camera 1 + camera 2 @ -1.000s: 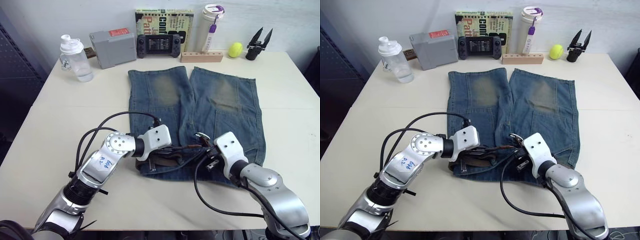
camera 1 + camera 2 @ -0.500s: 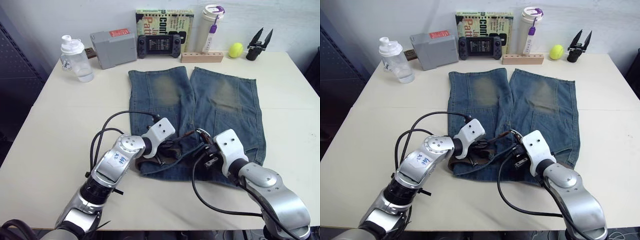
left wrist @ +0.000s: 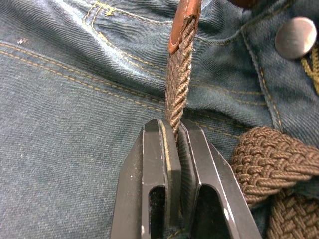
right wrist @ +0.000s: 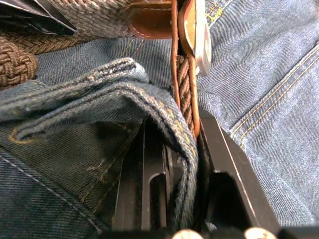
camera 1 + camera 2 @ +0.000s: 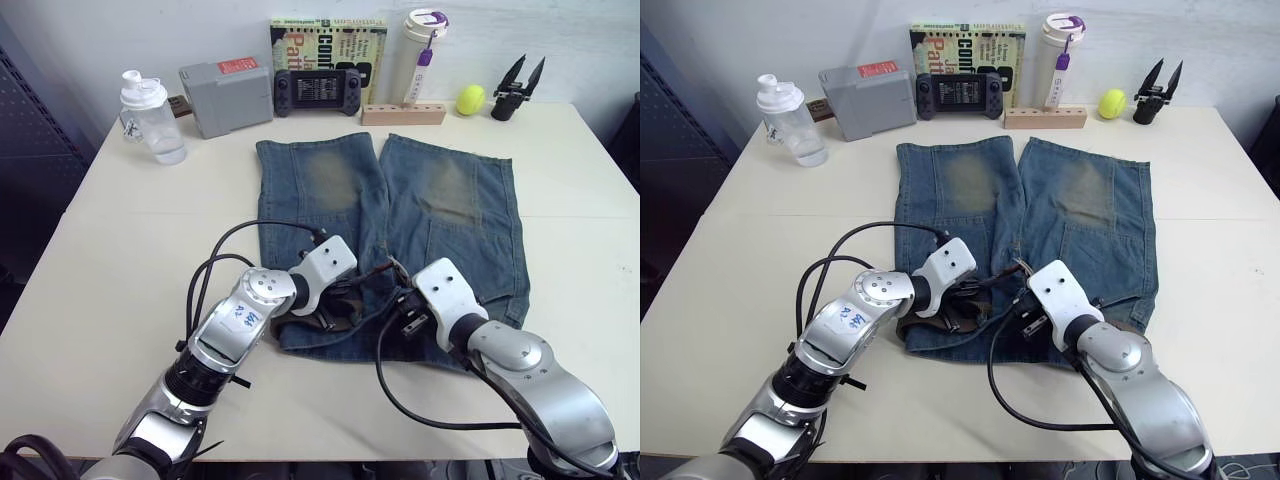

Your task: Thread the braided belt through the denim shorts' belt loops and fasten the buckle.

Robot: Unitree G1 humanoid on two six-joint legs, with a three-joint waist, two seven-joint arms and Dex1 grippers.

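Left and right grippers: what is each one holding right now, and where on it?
Left gripper pinches the braided belt on its woven strap just below the leather tip. Right gripper clamps a fold of the denim shorts waistband together with the belt.

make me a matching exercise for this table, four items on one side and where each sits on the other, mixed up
Items:
1. tennis ball
2. shaker bottle
3. braided belt
4. game controller

Places:
A. pinched in the left end effector
B. far left corner of the table
C. in front of the book
D. between the wooden block and the black claw tool

Pairs: 1-D, 2-B, 3-A, 4-C
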